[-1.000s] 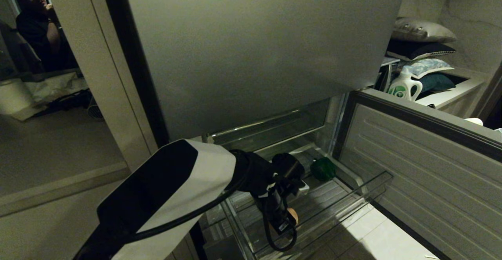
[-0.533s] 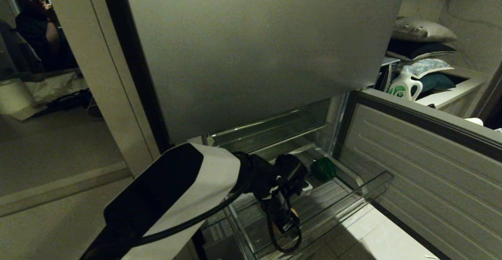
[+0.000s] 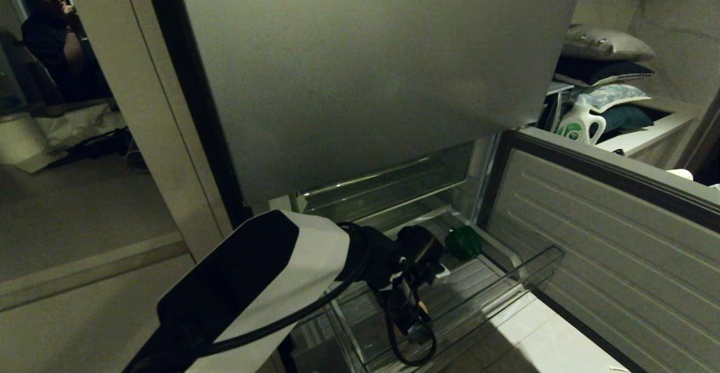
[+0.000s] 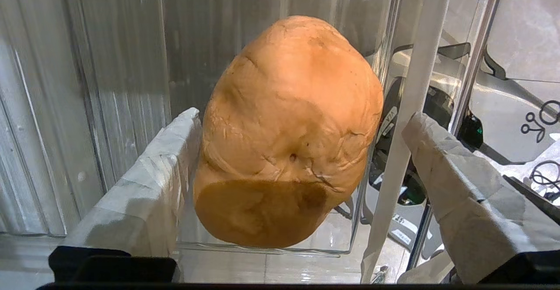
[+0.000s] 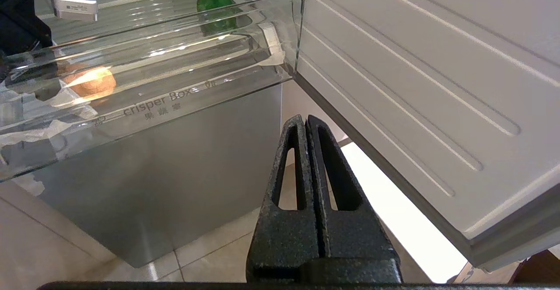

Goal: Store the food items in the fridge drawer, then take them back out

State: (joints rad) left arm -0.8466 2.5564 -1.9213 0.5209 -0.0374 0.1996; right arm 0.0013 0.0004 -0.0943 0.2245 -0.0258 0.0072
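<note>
Over the last second my left arm has crept a little further right and down into the fridge drawer [image 3: 495,283]; nothing else in the head view has shifted. The left gripper [image 4: 302,163] has its cloth-wrapped fingers [image 4: 144,193] spread wide, one on each side of the bread piece [image 4: 286,132], which sits between them. One finger is at or just beside the loaf's flank; the other stands apart. No grip yet. My read: this is the approach to a pickup, so the take-out half of the task, though it could equally be the moment after a release.

The bread lies near the drawer's front wall, on the robot's left side. The green item [image 3: 464,242] sits at the far right corner of the drawer, well apart from the bread and untouched.

Right gripper [image 5: 308,150]: black, rough-textured fingers pressed together, holding nothing, parked low in front of the drawer's front lip.

Materials:
- Bread: orange-tan, matte, lumpy, creased crust, roughly egg-shaped. Probably soft; it may squash.
- Green item: glossy, rounded, dark.
- Drawer: clear hard plastic, ribbed floor, printed front lip. Reflective.
- Fridge door [image 3: 607,238]: pale ribbed liner panel, swung open on the right.
</note>
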